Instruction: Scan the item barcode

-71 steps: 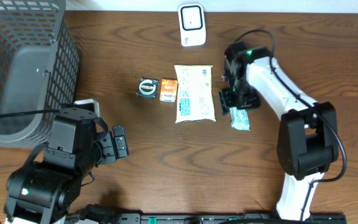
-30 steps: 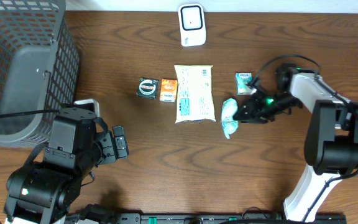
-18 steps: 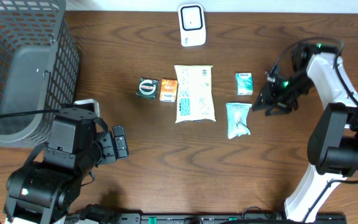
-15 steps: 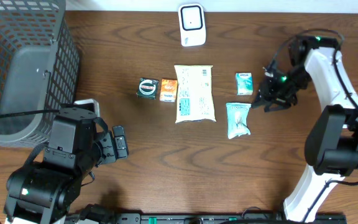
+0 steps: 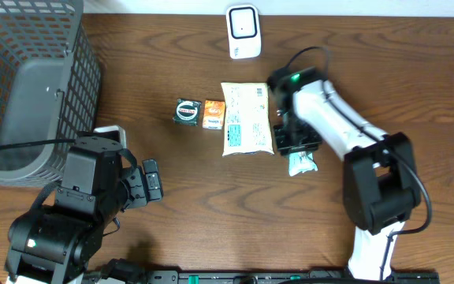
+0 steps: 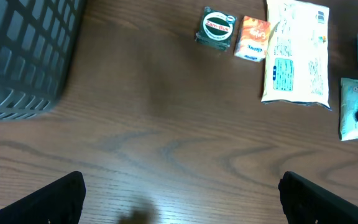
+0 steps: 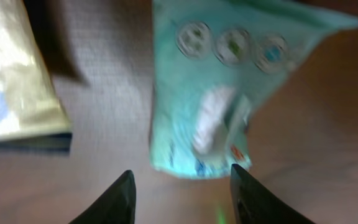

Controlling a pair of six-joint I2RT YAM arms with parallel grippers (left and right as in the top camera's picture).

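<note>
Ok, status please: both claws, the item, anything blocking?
Left claw open, empty. Right claw open above the teal packet, not gripping it. Cream pouch lies close beside, nothing on top.

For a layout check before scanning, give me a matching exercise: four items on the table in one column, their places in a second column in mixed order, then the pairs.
1. square green box
2. orange packet
3. cream pouch
4. teal packet

A. between the box and the pouch
B. at the right tool
C. left end of the row
D. nearest the white scanner

Pairs: 1-C, 2-A, 3-D, 4-B.
</note>
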